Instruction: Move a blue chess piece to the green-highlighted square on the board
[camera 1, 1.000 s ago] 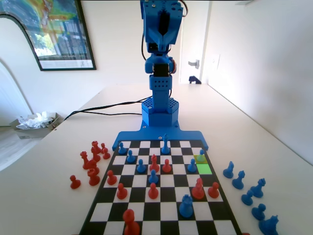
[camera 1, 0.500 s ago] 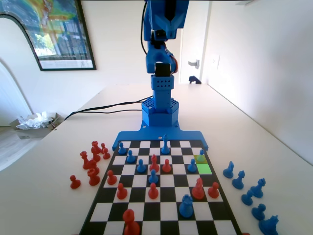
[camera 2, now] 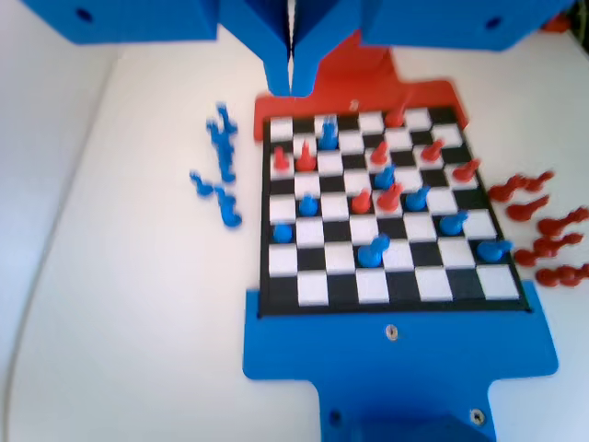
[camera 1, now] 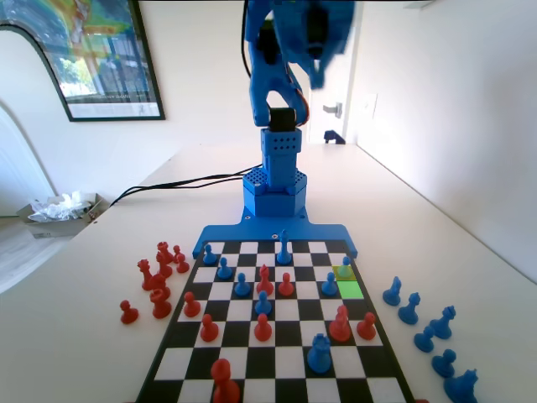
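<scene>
Across the table lies the board (camera 1: pixel 277 319), its blue frame at the far end of the fixed view, under the base of our arm. We count the task as barely begun — nothing is lifted, and the whole job of reaching, gripping, carrying and setting down is left.

High above all this hangs our gripper (camera 2: pixel 291 78). In the wrist view its 2 jaws come down from the top edge pressed together with nothing between them, so we read it as closed and empty. In the fixed view the arm's upper part is only a blur at the top of the picture.

Next in size is the green-highlighted square (camera 1: pixel 351 290), near the right edge of the board in the fixed view, with no piece on it. Just behind it, on the duller yellowish square (camera 1: pixel 343 272), stands the blue chess piece (camera 1: pixel 346 267) — we judge this pawn the likely one to move, being nearest.

Only the fixed view gives us the colour tints; in the wrist view the squares read plain black and white, and we cannot tell which is the target. That view does give us the jaws, and the board (camera 2: pixel 386 212) from above.
</scene>
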{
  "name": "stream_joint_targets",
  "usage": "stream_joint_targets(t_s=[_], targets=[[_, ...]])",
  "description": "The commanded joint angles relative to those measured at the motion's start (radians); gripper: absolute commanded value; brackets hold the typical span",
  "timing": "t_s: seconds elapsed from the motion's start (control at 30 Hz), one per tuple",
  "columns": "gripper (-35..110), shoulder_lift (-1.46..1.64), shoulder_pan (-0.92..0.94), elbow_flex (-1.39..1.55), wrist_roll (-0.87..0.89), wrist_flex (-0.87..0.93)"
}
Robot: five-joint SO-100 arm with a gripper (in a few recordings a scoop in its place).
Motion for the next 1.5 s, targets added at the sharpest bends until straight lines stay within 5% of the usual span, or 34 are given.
stream_joint_targets(t_s=[0.0,0.63,1.47], targets=[[1,-0.029,-0.051,0.063,-0.014,-0.075],[9,-0.295,-0.086,0.275,0.063,-0.495],[11,-0.566,-0.077,0.273,0.009,-0.684]])
